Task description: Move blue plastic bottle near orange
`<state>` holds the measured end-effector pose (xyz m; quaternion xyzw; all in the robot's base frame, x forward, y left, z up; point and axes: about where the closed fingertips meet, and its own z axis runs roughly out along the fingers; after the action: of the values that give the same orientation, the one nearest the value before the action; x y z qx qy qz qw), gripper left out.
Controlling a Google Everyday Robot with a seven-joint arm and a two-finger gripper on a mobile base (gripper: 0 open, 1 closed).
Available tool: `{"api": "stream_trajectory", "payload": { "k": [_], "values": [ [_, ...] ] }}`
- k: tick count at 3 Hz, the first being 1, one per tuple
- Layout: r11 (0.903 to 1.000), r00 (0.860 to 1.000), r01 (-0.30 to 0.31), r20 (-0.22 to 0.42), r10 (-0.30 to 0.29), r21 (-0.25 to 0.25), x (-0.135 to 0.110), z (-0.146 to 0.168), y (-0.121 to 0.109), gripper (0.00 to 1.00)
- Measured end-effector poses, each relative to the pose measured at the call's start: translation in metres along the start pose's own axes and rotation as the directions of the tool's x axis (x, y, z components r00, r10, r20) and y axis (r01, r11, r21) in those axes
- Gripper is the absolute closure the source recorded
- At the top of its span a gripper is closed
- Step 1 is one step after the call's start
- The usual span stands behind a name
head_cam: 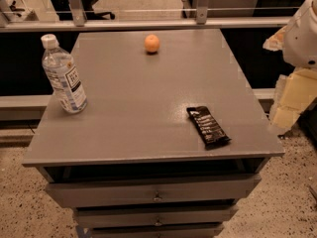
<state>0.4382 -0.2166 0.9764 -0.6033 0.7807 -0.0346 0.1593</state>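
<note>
Blue plastic bottle (63,76) upright on its base at left edge of desk (148,108), hence open to a side grasp; well apart from orange (152,43) near far edge. Pincer (294,95), probably the pale form beyond right edge; open or closed, cannot tell.

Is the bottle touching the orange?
No, the blue plastic bottle stands at the left edge, the orange far back; the pincer hangs at right.
</note>
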Motion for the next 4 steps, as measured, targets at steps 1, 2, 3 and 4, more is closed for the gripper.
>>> {"api": "stream_trajectory", "payload": {
  "k": [1,2,3,4],
  "values": [
    [1.0000,1.000,0.000,0.000,0.000,0.000,0.000,0.000,0.000,0.00],
    [1.0000,1.000,0.003,0.017,-0.003,-0.001,-0.005,0.003,0.000,0.00],
    [0.9980,0.994,0.022,0.105,-0.015,-0.059,-0.048,0.034,0.008,0.00],
    [0.9908,0.965,0.032,0.261,0.003,-0.131,-0.118,0.075,0.017,0.00]
  ]
}}
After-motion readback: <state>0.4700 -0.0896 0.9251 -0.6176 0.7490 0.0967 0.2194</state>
